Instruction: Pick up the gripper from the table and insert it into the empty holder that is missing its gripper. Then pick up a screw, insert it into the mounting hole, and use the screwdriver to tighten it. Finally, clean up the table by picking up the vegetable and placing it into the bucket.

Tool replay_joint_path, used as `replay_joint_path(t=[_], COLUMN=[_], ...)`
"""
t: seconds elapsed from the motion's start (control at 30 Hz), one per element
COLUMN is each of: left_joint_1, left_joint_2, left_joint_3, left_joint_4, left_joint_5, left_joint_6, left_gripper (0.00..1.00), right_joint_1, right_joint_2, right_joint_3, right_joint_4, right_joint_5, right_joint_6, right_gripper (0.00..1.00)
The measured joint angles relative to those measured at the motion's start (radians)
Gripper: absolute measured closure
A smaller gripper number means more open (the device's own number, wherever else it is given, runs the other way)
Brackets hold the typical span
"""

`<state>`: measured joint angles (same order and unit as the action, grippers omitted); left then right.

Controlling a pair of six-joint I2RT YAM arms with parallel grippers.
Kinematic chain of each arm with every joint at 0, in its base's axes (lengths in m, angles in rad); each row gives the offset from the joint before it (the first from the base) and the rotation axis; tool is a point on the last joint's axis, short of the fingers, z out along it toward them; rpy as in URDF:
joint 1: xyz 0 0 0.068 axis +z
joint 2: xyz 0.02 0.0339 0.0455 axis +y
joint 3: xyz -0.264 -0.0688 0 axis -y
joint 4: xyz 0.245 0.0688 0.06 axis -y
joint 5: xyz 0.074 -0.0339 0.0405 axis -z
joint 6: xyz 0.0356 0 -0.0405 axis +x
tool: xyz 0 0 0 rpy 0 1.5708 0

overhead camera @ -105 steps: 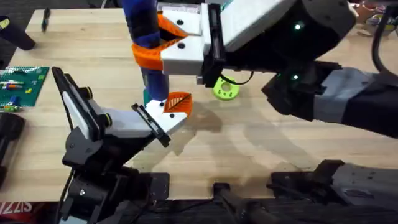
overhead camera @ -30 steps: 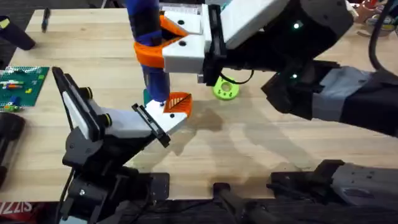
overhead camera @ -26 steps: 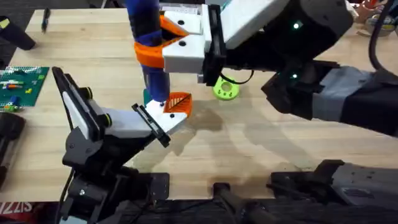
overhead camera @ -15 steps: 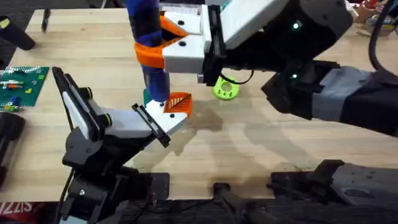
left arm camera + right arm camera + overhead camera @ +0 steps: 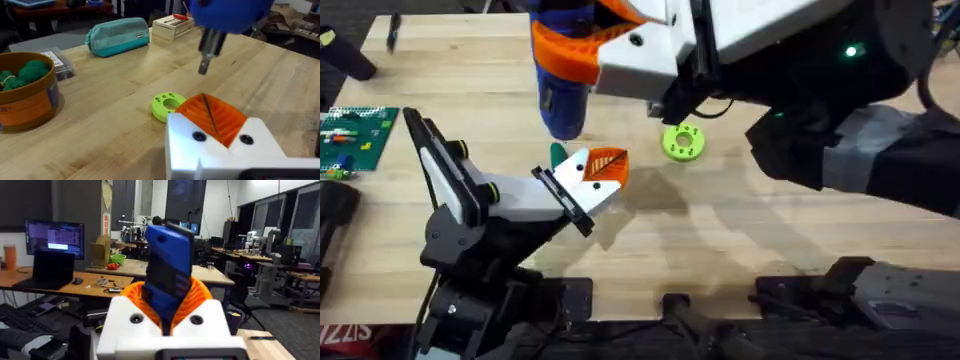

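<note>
Right gripper hangs high over the far middle of the bench, orange jaws clenched around the blue screwdriver. Screwdriver upright, tip down, clear of everything below it.

Holder on the left arm points toward bench centre. The small orange gripper is seated at its front end, white base against the black plate.

Left gripper: the wrist view looks over the white block with two orange ribbed fingers pressed together at its end; these jaws are closed.

Left wrist view adds what overhead lacks: the screwdriver's metal bit hanging in air above and beyond the orange piece, a brown bucket with green vegetable inside, a teal pouch farther back. Green ring lies just beyond the holder; overhead places it right of the orange piece.

Right wrist view: screwdriver body standing between the orange jaws, room behind.

Change from half a second ago: the screwdriver tip was down at the holder beside the orange piece; now it has been lifted away and the right arm sits closer under the camera. Holder, orange piece, ring unmoved.
</note>
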<state>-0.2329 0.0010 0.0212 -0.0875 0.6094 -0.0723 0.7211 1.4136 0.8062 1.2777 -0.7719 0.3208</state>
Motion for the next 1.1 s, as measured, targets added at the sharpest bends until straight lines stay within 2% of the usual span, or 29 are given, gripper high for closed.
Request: replay_joint_path(t=[0.3, 0.43, 0.8, 1.1], left_joint_1=[0.000, 0.000, 0.000, 0.000], left_joint_2=[0.000, 0.000, 0.000, 0.000], left_joint_3=[0.000, 0.000, 0.000, 0.000], left_joint_4=[0.000, 0.000, 0.000, 0.000], left_joint_5=[0.000, 0.000, 0.000, 0.000], left_joint_6=[0.000, 0.000, 0.000, 0.000], left_gripper=[0.986, 0.986, 0.986, 0.984], right_joint_1=[-0.006, -0.037, -0.319, -0.529], right_joint_2=[0.000, 0.000, 0.000, 0.001], right_joint_3=[0.000, 0.000, 0.000, -0.001], right_joint_4=[-0.007, -0.051, -0.277, -0.606], right_joint_5=[-0.004, -0.006, 0.008, 0.024], right_joint_6=[0.017, 0.017, 0.020, 0.020], right_gripper=[0.936, 0.936, 0.936, 0.936])
